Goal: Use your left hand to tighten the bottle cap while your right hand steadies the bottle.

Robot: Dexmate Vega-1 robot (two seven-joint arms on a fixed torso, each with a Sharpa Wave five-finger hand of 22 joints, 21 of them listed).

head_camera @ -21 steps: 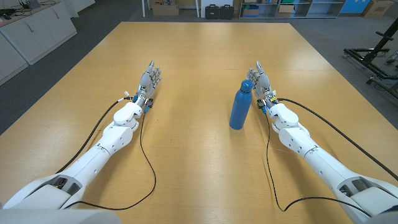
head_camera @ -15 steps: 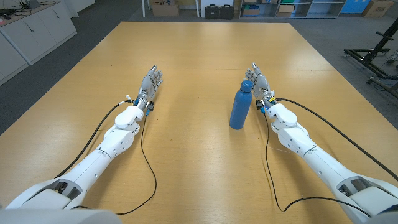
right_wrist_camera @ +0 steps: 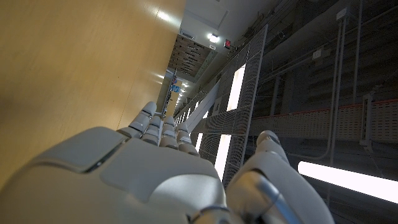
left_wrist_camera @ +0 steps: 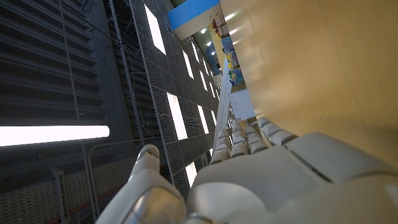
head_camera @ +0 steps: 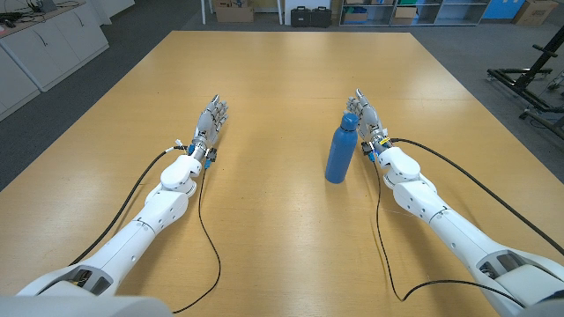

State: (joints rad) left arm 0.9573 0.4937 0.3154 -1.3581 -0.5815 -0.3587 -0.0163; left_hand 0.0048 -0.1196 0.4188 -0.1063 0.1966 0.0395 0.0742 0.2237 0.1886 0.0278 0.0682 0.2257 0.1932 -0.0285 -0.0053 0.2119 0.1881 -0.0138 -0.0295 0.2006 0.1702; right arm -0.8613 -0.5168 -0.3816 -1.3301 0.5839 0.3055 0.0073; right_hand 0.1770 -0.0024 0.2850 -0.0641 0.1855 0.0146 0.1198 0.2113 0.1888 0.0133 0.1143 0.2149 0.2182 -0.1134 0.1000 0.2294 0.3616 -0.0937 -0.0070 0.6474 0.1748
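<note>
On the left side of the wooden table, the left hand stands on its edge with fingers stretched forward and nothing in them, well apart from the bottle; the left wrist view shows its pale back beside the tabletop with the fingers extended. Right of the table's middle stands the bottle, upright, a slim blue body narrowing at the shoulder to a rounded cap of the same blue. Just beside it on the right, the right hand is empty too, fingers straight and reaching past the cap, close to the bottle but not gripping it.
</note>
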